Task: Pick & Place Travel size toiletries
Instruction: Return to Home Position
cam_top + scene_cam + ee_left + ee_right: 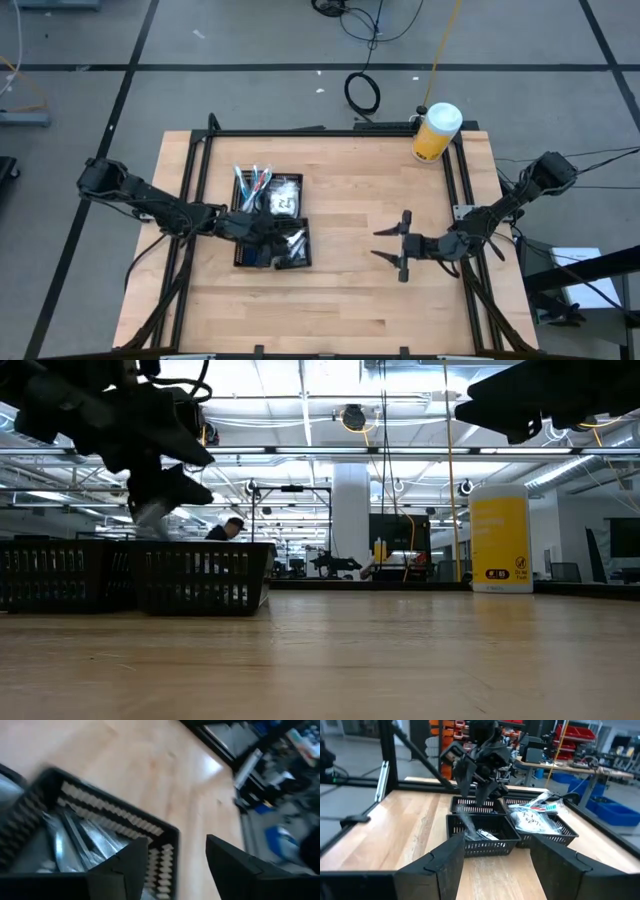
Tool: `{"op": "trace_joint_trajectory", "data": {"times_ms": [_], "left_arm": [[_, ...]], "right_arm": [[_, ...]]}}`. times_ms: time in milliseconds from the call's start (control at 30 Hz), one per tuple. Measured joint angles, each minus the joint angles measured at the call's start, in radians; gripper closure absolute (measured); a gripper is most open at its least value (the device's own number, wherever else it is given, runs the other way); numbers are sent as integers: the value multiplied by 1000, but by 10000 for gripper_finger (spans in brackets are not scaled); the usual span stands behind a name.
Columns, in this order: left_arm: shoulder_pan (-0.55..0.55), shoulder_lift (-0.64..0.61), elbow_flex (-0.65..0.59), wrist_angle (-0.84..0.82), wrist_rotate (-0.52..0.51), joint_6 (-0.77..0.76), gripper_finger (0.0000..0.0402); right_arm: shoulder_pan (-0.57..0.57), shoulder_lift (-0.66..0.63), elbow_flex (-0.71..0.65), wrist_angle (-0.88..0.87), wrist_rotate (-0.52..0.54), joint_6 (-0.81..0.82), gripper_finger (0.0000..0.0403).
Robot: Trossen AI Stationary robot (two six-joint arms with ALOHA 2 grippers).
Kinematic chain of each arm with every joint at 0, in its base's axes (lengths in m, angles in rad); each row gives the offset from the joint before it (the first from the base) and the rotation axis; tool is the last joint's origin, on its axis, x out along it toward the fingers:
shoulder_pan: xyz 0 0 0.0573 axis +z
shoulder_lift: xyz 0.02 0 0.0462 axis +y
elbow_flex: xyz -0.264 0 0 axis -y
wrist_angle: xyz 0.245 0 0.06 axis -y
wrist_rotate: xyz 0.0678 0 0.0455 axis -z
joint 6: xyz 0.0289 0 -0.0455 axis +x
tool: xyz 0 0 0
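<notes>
1. Jaws, left gripper (175, 851): apart at a moderate gap, nothing seen between them. It hangs just above the tray (485, 846), over the compartment that shows lower right in the high view.
2. Jaws, right gripper (385, 243): partly open and empty. It is held over bare table (340, 310), well apart from the tray and facing it.
3. Toiletries, all inside the black four-compartment tray; none visible outside it.
   - Sticks (254, 183): upper-left compartment, tips rising above the rim.
   - Packets (285, 197): upper-right compartment, heaped.
   - Silvery pieces (75, 837): lower-right compartment, directly beneath the left gripper.
4. Jar (435, 133): yellow with a white lid, at the far right corner of the table, apart from everything else.
5. Unresolved: a pale grey streak below the left gripper in the right wrist view. Whether it is a piece or part of a finger cannot be told.
6. Hazards, as judged:
   - A low, sideways retreat of the left arm could catch the mesh wall and drag the tray.
   - It could also brush the protruding sticks and tip them out.
   - If that streak is a clinging piece, it could be carried off and dropped outside the tray.
</notes>
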Motion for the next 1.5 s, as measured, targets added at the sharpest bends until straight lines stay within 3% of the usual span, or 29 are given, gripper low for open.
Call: {"op": "trace_joint_trajectory", "data": {"times_ms": [167,267,500,633,700,767,867,1000,1133,1300,1500], "left_arm": [[5,0,0,10,156,-106,192],[38,-14,0,71,279,-77,191],[136,-209,1,263,752,225,190],[176,-343,2,234,1146,399,190],[180,-400,0,193,1246,497,190],[188,-462,-11,171,1259,557,190],[223,-549,-57,105,1183,626,190],[296,-660,-162,-25,987,728,190],[364,-755,-285,29,818,660,190],[443,-899,-361,87,808,587,190],[486,-1047,-372,-43,866,622,190]], "right_arm": [[7,0,0,1,0,-59,188],[7,0,-2,20,0,-56,188],[42,-95,-2,23,0,-85,188],[96,-214,-2,-72,0,-86,188],[117,-280,-2,-132,-1,-116,188],[129,-344,-2,-181,3,-159,188],[130,-425,-12,-232,4,-165,188],[130,-504,-66,-231,4,-176,188],[130,-587,-121,-231,5,-168,188],[130,-701,-170,-229,61,-159,188],[129,-795,-253,-233,86,-146,188]]}}
